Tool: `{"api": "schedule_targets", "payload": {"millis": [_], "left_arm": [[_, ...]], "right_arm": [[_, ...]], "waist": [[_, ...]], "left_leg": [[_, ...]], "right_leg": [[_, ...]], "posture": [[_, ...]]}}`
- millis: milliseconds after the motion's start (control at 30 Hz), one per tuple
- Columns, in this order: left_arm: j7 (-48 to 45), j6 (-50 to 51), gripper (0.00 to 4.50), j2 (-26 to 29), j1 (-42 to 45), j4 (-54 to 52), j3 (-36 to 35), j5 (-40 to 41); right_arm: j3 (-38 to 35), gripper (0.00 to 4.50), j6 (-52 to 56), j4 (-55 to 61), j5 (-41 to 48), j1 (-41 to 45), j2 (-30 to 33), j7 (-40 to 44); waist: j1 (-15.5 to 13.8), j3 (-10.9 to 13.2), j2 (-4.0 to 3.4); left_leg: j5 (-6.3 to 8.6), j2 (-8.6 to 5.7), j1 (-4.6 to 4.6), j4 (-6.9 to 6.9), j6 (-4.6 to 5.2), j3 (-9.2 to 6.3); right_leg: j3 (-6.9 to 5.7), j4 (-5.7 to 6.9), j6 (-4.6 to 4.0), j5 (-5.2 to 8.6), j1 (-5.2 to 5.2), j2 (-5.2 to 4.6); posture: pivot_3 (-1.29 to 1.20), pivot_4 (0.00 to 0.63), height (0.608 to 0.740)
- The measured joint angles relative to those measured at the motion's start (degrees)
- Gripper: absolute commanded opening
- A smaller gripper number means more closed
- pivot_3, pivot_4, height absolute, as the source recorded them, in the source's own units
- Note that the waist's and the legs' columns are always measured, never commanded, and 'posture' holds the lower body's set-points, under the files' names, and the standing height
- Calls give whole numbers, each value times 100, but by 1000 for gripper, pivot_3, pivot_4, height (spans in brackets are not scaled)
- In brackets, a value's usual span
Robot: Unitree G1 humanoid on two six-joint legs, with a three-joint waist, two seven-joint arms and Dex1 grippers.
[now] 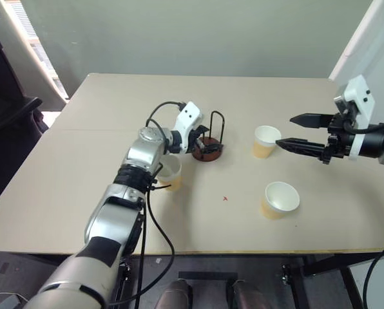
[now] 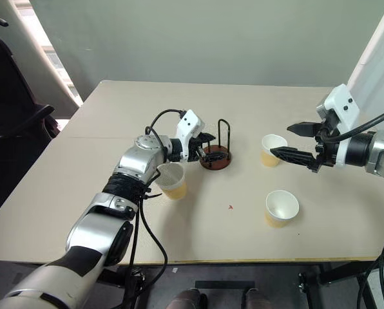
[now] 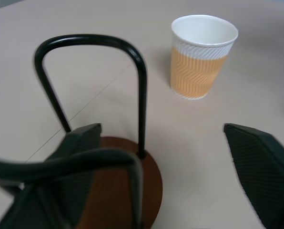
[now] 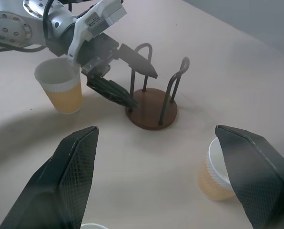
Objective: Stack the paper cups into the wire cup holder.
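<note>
Nearest the front edge of the surface (image 1: 63, 193), one paper cup (image 1: 280, 199) stood upright by itself, white inside showing. Second cup (image 2: 171, 180) sat just beside the left forearm, upright, not held. Further in, the left claw (image 2: 205, 147) was at the holder (image 1: 208, 149), fingers spread and empty, one finger low by the brown base, near a wire arch; contact can't be told. In the left wrist view an arch crossed in front of one finger (image 3: 258, 174) and part of the holder sat ungripped between the fingers. Holder empty: round brown disc, two black wire arches, no cup inside. Third cup (image 1: 265, 141) stood right of the holder, well apart from it, just in front of the right claw (image 1: 299, 132). That claw hovered above the surface, fingers wide apart, gripping nothing, pointed toward the cup.

Progress: none stacked so far. All three cups loose on the surface, holder bare. Everything left: pick each cup, drop it between the arches, nest the next two. Left claw likely steadying the holder, right claw best placed for the far cup.
</note>
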State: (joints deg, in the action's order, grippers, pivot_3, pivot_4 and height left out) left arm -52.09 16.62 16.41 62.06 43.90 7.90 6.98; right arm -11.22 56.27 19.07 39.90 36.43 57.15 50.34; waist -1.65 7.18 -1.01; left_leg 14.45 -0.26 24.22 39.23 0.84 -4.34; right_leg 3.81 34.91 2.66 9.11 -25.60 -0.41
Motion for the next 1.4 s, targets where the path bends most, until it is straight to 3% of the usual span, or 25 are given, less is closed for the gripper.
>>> {"api": "schedule_targets", "payload": {"millis": [333, 800, 933, 1133, 1200, 1400], "left_arm": [[-221, -35, 38, 54, -8, -5, -38, 20], [-1758, 955, 38, 513, -675, -1909, -24, 796], [-2385, 1365, 38, 685, -748, -2604, 231, 1098], [-3029, 1520, 38, 884, -753, -2868, 640, 1208], [-3107, 1521, 38, 897, -772, -2872, 727, 1207], [-3040, 1482, 38, 760, -944, -2872, 902, 1165]], "right_arm": [[-148, 4081, 8, 139, 50, -169, 45, -31], [-178, 4081, 21, 115, 113, -154, 462, 166], [-659, 4081, 352, 270, 578, -385, 863, 442], [-1190, 4081, 711, 454, 961, -924, 1196, 654], [-1270, 4081, 727, 472, 995, -1005, 1246, 656], [-1358, 4081, 737, 615, 1124, -1088, 1285, 587]], "waist": [[0, 0, 0], [-24, 0, 0], [-27, 0, 0], [-22, 0, -1], [-22, -1, -2], [-22, -1, -3]], "left_leg": [[0, -2, 1, 6, 1, 6], [6, -3, 19, 41, 3, 6], [13, -5, 27, 58, 2, 7], [32, -4, 25, 82, 27, 7], [55, -5, 24, 83, 67, 9], [56, -5, 22, 85, 69, 9]], "right_leg": [[5, 0, 8, 1, 0, 0], [7, 1, 14, 3, -1, -1], [7, 2, 21, 8, -1, -3], [12, 6, 23, 10, 8, -4], [15, 6, 27, 8, 8, -4], [15, 6, 31, 5, 10, -4]], "posture": [[0, 150, 740], [0, 150, 740], [0, 150, 740], [0, 150, 740], [0, 150, 740], [0, 150, 740]]}}
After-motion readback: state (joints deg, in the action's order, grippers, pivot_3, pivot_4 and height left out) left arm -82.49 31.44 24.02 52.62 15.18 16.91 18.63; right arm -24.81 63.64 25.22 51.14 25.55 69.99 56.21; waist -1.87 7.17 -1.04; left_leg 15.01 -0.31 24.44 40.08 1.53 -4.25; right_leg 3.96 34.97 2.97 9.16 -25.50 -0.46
